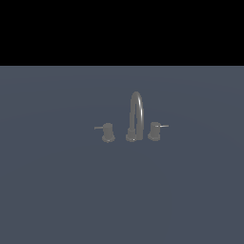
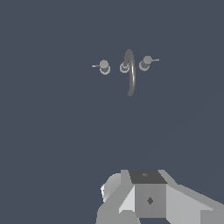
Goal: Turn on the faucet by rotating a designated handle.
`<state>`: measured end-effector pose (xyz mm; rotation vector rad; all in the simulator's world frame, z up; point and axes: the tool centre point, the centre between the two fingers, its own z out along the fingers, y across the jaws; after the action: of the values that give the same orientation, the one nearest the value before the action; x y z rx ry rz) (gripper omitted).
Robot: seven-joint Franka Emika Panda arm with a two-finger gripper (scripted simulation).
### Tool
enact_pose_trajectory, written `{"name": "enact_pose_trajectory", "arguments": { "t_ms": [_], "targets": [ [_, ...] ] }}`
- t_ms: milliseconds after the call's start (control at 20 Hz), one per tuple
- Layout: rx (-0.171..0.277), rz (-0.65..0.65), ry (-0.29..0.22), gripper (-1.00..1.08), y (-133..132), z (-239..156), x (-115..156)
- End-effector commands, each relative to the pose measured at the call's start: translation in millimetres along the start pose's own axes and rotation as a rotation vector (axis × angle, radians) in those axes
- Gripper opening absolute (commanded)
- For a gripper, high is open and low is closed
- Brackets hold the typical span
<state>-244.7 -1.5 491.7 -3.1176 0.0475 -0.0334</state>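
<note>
On the flat slate-blue surface (image 1: 57, 190) stands the dull grey metal faucet (image 1: 136, 116), its right-levered cylindrical handle (image 1: 155, 130) untouched, the gripper (image 2: 148, 199) well apart, jaws' state unclear.

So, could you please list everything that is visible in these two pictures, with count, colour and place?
faucet: 1, dull grey metal, tall arched spout, on the blue-grey floor near the middle of the exterior view.
handle: 1, grey knob with a thin light rod, at the exterior view's right of the spout, apart from it.
twin knob: 1, grey, its rod points to the exterior view's left, on the other side of the spout.
floor: 1, flat blue-grey surface under all of it.
gripper: 1, grey and white body seen in the wrist view only, far from the faucet; its fingers do not show.
</note>
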Motion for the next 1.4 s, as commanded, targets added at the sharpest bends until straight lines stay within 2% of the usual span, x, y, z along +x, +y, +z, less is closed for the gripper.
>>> {"name": "enact_pose_trajectory", "arguments": {
  "t_ms": [0,400,800,1100,1350],
  "targets": [
    [0.0,0.0,0.0,-1.0,0,0,0],
    [0.023,-0.012,-0.01,-1.0,-1,4,5],
    [0.024,0.001,-0.011,-1.0,-1,5,9],
    [0.023,0.061,-0.011,-1.0,3,11,28],
    [0.021,0.146,-0.012,-1.0,8,21,55]
  ]
}}
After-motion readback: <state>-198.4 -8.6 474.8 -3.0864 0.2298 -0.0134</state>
